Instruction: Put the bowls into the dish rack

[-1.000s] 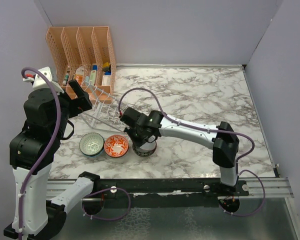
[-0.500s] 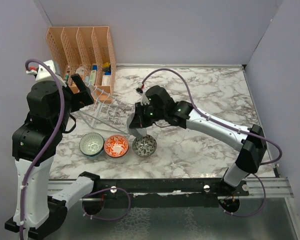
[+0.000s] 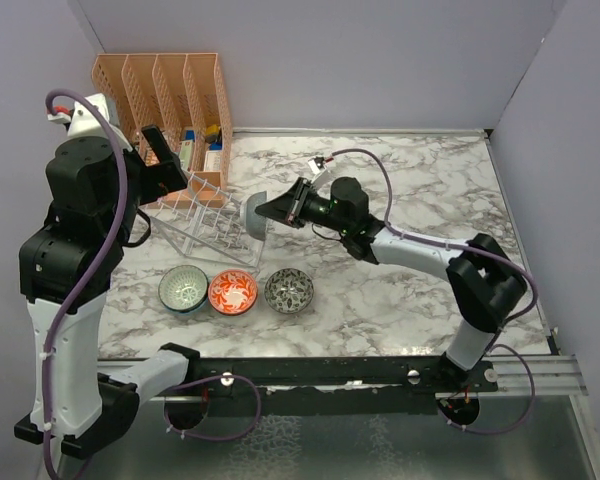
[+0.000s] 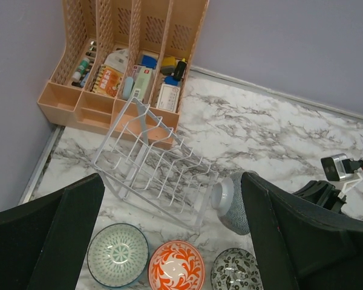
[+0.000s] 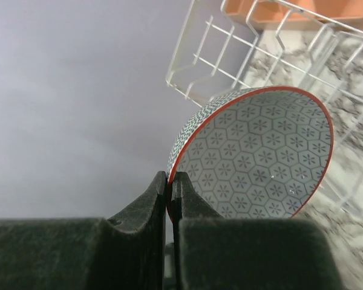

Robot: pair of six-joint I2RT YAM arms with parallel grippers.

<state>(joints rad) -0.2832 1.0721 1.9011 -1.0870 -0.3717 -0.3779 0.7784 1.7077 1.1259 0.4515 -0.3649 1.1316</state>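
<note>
Right pincer (image 5: pixel 169 179) pinches rim of grey-blue bowl (image 5: pixel 260 157) beside dish rack (image 3: pixel 202 222), toward far-left corner of desk (image 3: pixel 410 185); thin rim grip may slip, dropping it.

grey-blue bowl (image 5: pixel 260 160) pinched by right gripper (image 5: pixel 170 181)

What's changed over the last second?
The right gripper, jaws shut on the grey-blue bowl, lifted it from the front row and carried it back-left to the right end of the dish rack, tipped on edge. A dark patterned bowl shows where it sat. The teal bowl and orange bowl stayed put.
</note>
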